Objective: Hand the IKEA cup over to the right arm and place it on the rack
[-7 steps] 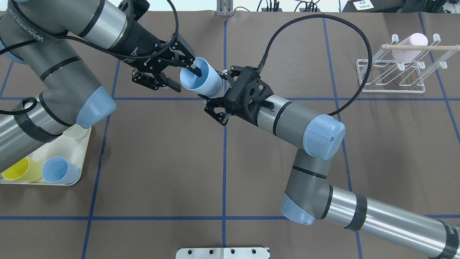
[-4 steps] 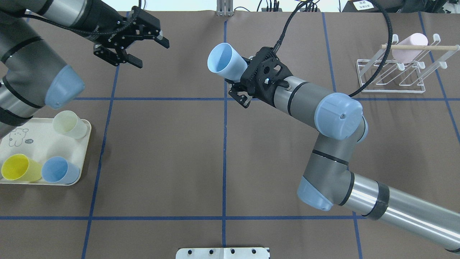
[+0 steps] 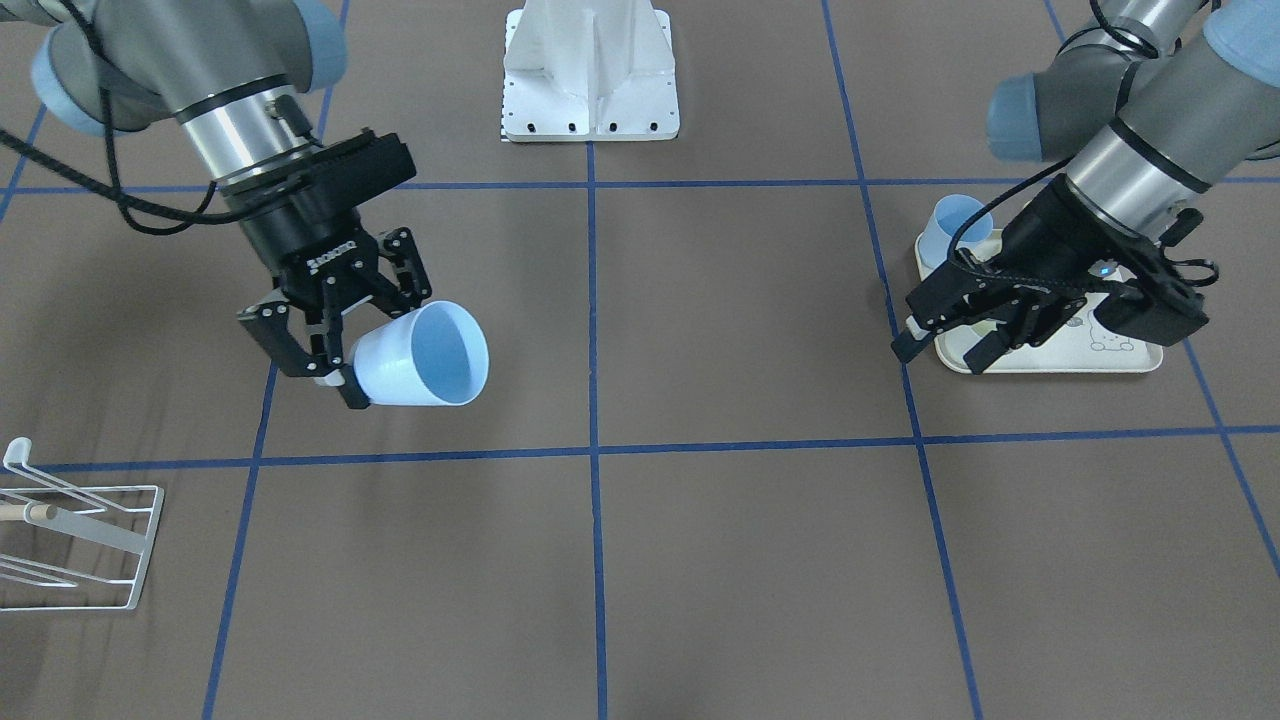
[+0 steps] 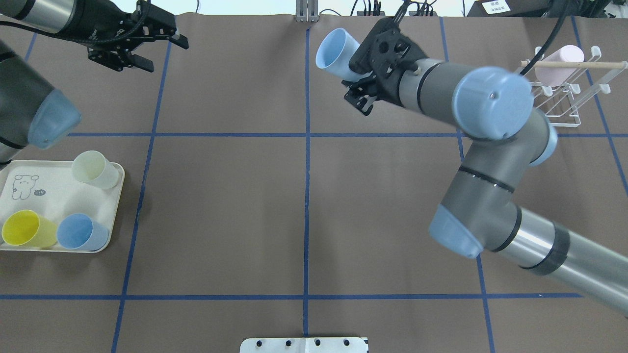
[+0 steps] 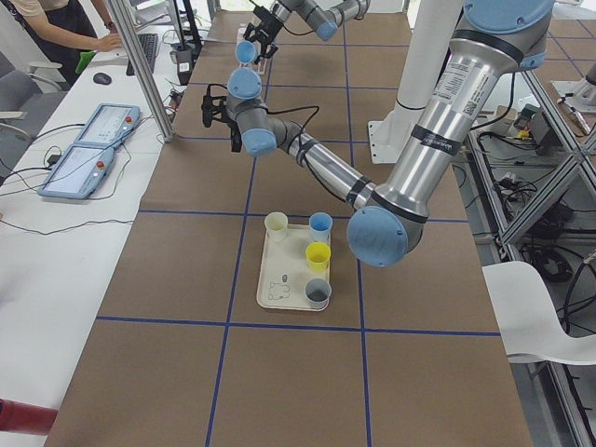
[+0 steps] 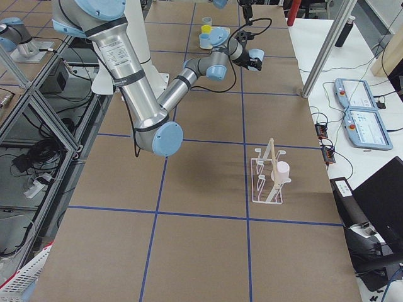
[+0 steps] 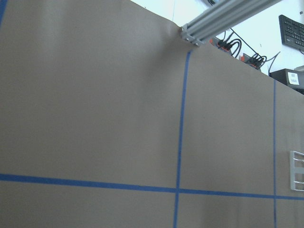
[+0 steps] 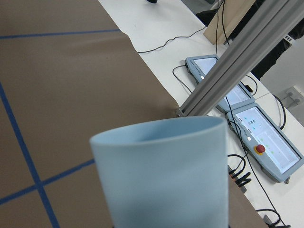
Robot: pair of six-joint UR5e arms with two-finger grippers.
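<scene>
With the handover seemingly done, the right arm's black two-finger gripper [image 3: 350, 352] grasps the pale-blue plastic cup [image 3: 425, 355] aloft, well apart from the white wire rack [image 4: 559, 89], while the left gripper [image 3: 940, 348] hangs released, so next comes carrying the cup onto a prong.

pink cup [image 4: 559, 66] on the rack [image 4: 570, 89]

Right arm [image 4: 490, 162]: elbow folded high, upper joint cap overlaps rack [image 4: 588, 63] in overhead view.
Right gripper [image 4: 355, 68]: off table, well apart from rack, on rack's side toward table centre. Jaws clamped on base of blue cup [image 4: 336, 51], cup mouth facing away from rack.
Left arm [image 4: 19, 98]: reaches out at table end opposite rack.
Left gripper [image 4: 165, 57]: well apart from rack, jaws spread, nothing between them.
</scene>
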